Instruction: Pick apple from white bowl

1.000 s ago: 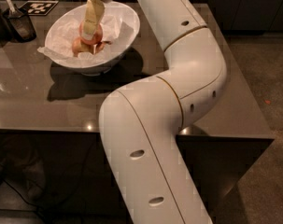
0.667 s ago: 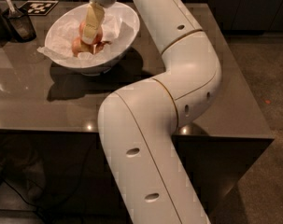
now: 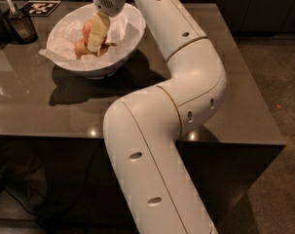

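The white bowl (image 3: 64, 35), lined with crumpled white paper, stands at the back left of the dark table. My gripper (image 3: 95, 42) reaches down into its middle from above. A red-orange patch of the apple (image 3: 105, 48) shows just right of the gripper tip, and the rest of it is hidden behind the gripper. Two paler tan-pink fruits lie beside it, one behind the gripper (image 3: 86, 29) and one to its left (image 3: 80, 48). I cannot tell whether the gripper touches the apple.
A small dark container with a utensil (image 3: 20, 26) stands left of the bowl. A black-and-white marker tag (image 3: 40, 7) lies behind it. My white arm (image 3: 186, 82) arches over the table's right half. The table (image 3: 244, 116) drops to bare floor at right.
The arm's elbow has shifted a little. The gripper stays down in the bowl among the fruit, a little lower than before.
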Available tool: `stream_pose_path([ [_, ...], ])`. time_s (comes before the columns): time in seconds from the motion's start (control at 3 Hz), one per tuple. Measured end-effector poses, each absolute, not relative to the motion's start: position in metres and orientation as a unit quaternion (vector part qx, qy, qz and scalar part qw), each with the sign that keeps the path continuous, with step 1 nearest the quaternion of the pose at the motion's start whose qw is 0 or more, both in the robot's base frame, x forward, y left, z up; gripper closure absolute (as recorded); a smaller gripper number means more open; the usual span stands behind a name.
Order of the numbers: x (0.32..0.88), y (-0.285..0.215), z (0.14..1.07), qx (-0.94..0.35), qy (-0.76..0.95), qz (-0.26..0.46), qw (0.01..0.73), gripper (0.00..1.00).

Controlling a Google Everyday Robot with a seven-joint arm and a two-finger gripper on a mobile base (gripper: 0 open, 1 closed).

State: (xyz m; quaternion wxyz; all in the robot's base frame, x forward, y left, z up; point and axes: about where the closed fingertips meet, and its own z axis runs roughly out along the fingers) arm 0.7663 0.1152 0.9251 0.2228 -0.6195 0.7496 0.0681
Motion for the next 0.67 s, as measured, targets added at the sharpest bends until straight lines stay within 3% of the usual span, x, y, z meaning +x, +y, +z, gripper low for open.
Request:
stream_pose_path([
  [0.67,0.7689,0.1224,0.9061,-0.609,0.755,0.1,0.219,0.0],
])
